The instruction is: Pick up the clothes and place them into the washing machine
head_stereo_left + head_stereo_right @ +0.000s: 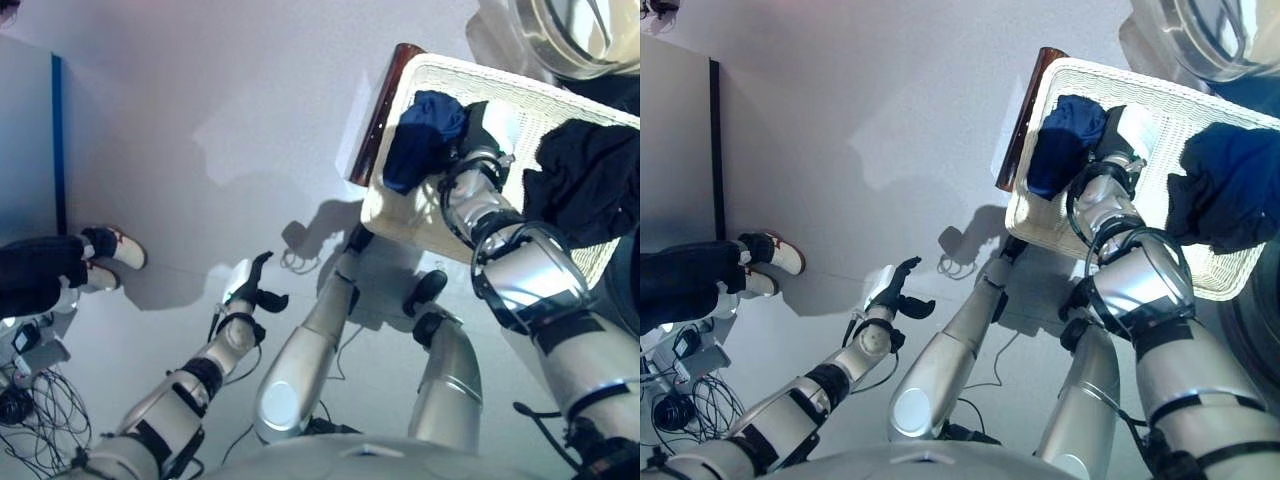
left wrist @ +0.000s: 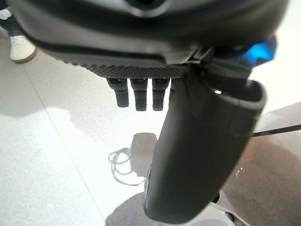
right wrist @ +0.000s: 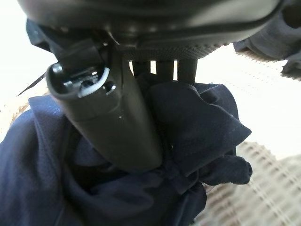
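Note:
A white wicker basket (image 1: 430, 70) rests on a dark brown box (image 1: 378, 110) beside the washing machine (image 1: 570, 35). It holds a dark blue garment (image 1: 420, 140) at its left end and a black garment (image 1: 590, 180) at its right. My right hand (image 1: 487, 130) reaches into the basket. In the right wrist view its thumb (image 3: 113, 122) and fingers pinch a fold of the blue garment (image 3: 197, 122), which still lies in the basket. My left hand (image 1: 250, 285) hangs low over the floor, open and empty, with its thumb (image 2: 202, 150) and fingers relaxed.
The machine's round door stands at the upper right, past the basket. A person's dark trouser legs and white shoes (image 1: 110, 255) are at the left, with cables and devices (image 1: 30, 400) on the floor below them. A blue-edged panel (image 1: 55, 140) stands at the far left.

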Available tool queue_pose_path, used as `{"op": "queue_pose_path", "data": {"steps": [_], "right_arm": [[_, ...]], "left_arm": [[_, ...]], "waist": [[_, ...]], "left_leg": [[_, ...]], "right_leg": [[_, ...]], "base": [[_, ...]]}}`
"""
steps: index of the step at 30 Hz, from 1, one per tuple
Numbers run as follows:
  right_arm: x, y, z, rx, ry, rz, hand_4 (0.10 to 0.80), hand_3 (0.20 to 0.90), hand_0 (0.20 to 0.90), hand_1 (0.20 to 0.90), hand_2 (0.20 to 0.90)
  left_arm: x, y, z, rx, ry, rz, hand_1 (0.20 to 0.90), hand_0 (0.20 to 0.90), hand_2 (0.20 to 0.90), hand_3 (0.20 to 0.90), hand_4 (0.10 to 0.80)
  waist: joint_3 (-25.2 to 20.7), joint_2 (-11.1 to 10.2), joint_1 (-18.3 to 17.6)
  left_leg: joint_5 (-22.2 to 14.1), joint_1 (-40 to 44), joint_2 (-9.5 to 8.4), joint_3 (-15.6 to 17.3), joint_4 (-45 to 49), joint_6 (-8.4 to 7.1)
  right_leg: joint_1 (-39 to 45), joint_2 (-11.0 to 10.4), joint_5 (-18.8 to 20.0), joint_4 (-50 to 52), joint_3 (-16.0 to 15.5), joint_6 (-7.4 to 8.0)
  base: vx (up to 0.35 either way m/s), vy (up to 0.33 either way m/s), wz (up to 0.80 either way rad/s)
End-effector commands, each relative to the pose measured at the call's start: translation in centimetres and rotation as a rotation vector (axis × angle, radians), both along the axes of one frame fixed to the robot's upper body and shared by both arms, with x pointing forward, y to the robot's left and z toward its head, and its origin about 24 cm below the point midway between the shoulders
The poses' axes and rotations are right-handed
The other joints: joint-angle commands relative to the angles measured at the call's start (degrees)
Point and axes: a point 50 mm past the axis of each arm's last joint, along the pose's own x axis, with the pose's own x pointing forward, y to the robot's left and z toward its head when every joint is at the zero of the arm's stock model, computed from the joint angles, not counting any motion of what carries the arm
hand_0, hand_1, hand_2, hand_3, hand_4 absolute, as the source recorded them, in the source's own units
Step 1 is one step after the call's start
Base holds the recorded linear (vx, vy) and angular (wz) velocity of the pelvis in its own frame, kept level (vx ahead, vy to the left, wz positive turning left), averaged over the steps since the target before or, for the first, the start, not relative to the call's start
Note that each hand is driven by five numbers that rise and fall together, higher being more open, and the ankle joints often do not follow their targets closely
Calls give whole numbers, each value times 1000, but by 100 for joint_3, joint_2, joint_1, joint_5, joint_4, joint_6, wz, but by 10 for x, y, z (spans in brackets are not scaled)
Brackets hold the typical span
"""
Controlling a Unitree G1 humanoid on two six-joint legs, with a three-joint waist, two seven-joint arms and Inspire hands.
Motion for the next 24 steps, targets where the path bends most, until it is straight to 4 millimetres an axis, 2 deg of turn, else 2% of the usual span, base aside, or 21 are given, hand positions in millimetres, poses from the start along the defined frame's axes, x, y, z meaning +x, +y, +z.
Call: {"op": "queue_pose_path", "data": {"steps": [1, 2, 3, 6, 9, 11, 16, 19, 21, 22, 23, 24], "right_arm": [[-1, 3, -8, 45, 11, 11, 400, 300, 300, 300, 300], [-2, 5, -12, 66, 11, 13, 400, 300, 300, 300, 300], [-2, 7, -13, 105, 2, 15, 400, 300, 300, 300, 300], [-3, 21, -21, 276, -40, 48, 400, 300, 300, 300, 300], [-7, 43, -37, 469, -59, 113, 400, 300, 300, 300, 300], [-14, 55, -55, 648, -53, 140, 400, 300, 300, 300, 300], [-44, 78, -104, 1064, -47, 175, 400, 300, 300, 300, 300], [-63, 86, -126, 1274, -53, 171, 400, 300, 300, 300, 300], [-69, 90, -133, 1300, -33, 186, 400, 300, 300, 300, 300], [-82, 90, -146, 1395, -35, 167, 400, 300, 300, 300, 300], [-82, 90, -146, 1395, -35, 167, 400, 300, 300, 300, 300], [-93, 87, -158, 1481, -46, 133, 400, 300, 300, 300, 300]], "left_arm": [[-8, 17, -6, 64, 7, 46, 900, 900, 900, 900, 800], [-9, 18, -7, 68, 14, 48, 900, 900, 900, 900, 800], [-10, 19, -9, 70, 20, 53, 900, 900, 900, 900, 800], [-17, 25, -14, 76, 48, 82, 900, 900, 900, 900, 800], [-28, 32, -22, 82, 90, 106, 900, 900, 900, 900, 800], [-35, 35, -27, 75, 119, 124, 900, 900, 900, 900, 800], [-60, 42, -42, 50, 216, 152, 900, 900, 900, 900, 800], [-81, 45, -53, 23, 291, 181, 900, 900, 900, 900, 800], [-86, 46, -56, 11, 311, 192, 900, 900, 900, 900, 800], [-98, 46, -62, -15, 359, 211, 900, 900, 900, 900, 800], [-98, 46, -62, -15, 359, 211, 900, 900, 900, 900, 800], [-111, 46, -68, -24, 407, 219, 900, 900, 900, 900, 800]], "waist": [[256, 297, 48], [250, 278, 17], [210, 331, 34], [155, 219, -94], [24, 56, -273], [-83, -52, -396], [-407, -342, -693], [-658, -463, -834], [-755, -489, -864], [-954, -528, -956], [-956, -527, -954], [-1180, -555, -1033]], "left_leg": [[-86, -52, -476, 472, -56, 132], [-66, 20, -448, 506, -117, 149], [123, 42, -370, 526, -245, 166], [152, 253, -293, 667, -389, 214], [181, 592, -187, 846, -646, 252], [180, 857, -100, 983, -830, 271], [27, 1591, 104, 1263, -1034, 354], [-106, 2001, 189, 1413, -1084, 436], [-141, 2116, 212, 1457, -1109, 457], [-189, 2422, 267, 1562, -1244, 479], [-187, 2421, 268, 1563, -1246, 478], [-212, 2688, 283, 1610, -1421, 486]], "right_leg": [[1229, 147, -342, -382, 541, 82], [1270, 153, -295, -447, 585, 96], [1246, 230, -100, -544, 588, 92], [1369, 276, 34, -736, 755, 148], [1616, 315, 233, -1101, 935, 241], [1838, 324, 379, -1418, 1018, 320], [2406, 313, 608, -1939, 1167, 475], [2657, 272, 712, -2086, 1223, 548], [2716, 243, 742, -2111, 1233, 576], [2895, 135, 799, -2205, 1172, 648], [2895, 136, 802, -2209, 1173, 648], [3091, 35, 834, -2310, 1063, 697]], "base": [[7, 43, -6], [-73, 104, -5], [-76, 109, -4], [-15, 100, -23], [25, 99, -48], [59, 100, -54], [95, 72, -55], [113, 81, -59], [100, 69, -49], [82, 45, -52], [170, 71, -59], [114, 42, -60]]}}
